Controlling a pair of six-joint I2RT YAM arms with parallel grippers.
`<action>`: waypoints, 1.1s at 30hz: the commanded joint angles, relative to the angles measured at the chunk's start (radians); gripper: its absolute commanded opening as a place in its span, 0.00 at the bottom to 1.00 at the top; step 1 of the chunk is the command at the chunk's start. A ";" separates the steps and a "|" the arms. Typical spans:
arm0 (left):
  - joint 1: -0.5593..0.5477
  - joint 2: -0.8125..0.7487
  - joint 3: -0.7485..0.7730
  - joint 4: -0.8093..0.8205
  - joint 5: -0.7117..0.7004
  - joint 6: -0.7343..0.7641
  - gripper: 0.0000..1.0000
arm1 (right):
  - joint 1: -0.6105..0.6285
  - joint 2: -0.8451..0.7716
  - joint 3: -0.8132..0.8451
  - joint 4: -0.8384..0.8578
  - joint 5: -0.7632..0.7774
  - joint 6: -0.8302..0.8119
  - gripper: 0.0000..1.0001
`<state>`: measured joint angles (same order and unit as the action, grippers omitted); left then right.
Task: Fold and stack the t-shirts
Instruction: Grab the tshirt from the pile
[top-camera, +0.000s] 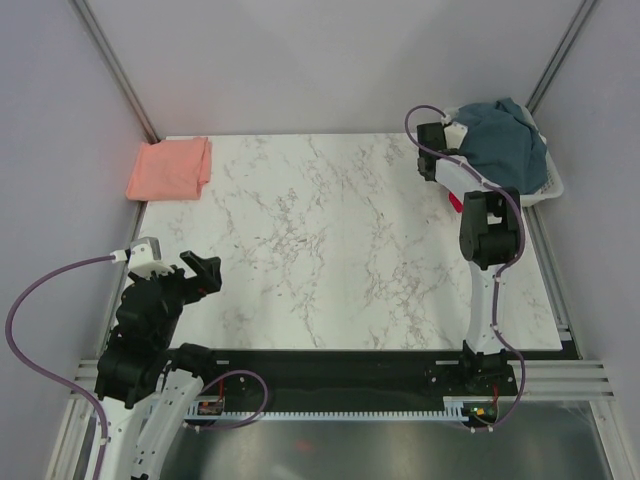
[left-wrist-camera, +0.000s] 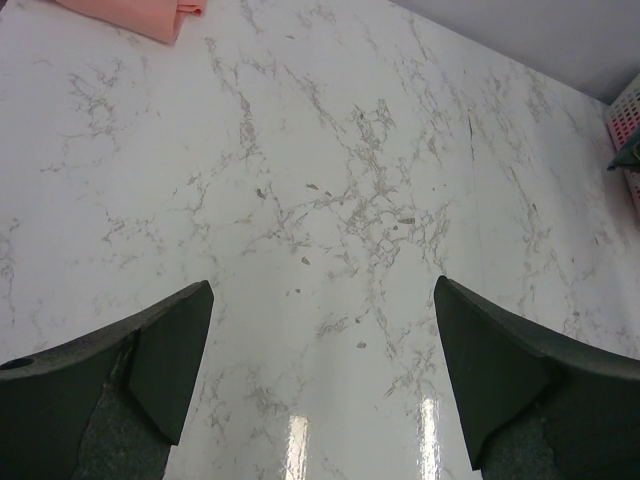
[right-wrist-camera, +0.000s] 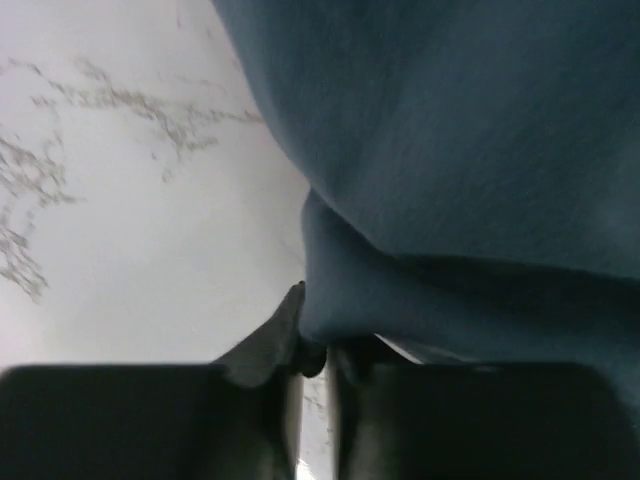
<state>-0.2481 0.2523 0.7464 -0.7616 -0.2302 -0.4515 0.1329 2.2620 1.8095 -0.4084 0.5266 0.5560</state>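
A salmon-pink t-shirt (top-camera: 170, 168) lies folded at the table's far left corner, and its edge shows in the left wrist view (left-wrist-camera: 140, 12). A dark slate-blue t-shirt (top-camera: 505, 140) is heaped in a white basket (top-camera: 552, 186) at the far right. My right gripper (top-camera: 445, 135) is at the heap's left edge. In the right wrist view its jaws (right-wrist-camera: 320, 340) are pinched on a hanging fold of the blue cloth (right-wrist-camera: 450, 150). My left gripper (top-camera: 205, 272) hovers high over bare marble at the near left, its jaws (left-wrist-camera: 322, 330) wide open with nothing between them.
A bit of red cloth (top-camera: 455, 200) shows beside the basket under the right arm. Grey walls and metal rails close in the table on three sides. The basket's lattice wall (left-wrist-camera: 625, 110) shows at the right edge of the left wrist view.
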 joint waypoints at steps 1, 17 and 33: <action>0.006 0.007 0.002 0.025 -0.015 -0.029 1.00 | -0.009 -0.036 -0.009 0.158 0.039 -0.057 0.12; 0.006 -0.007 0.001 0.022 -0.018 -0.030 1.00 | -0.076 -0.343 0.420 0.065 0.069 -0.332 0.00; 0.007 0.007 0.004 0.021 -0.017 -0.030 1.00 | -0.176 -0.444 0.842 0.265 -0.508 -0.220 0.00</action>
<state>-0.2481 0.2523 0.7464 -0.7620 -0.2310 -0.4519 -0.0715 1.8828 2.5088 -0.3096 0.2127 0.2955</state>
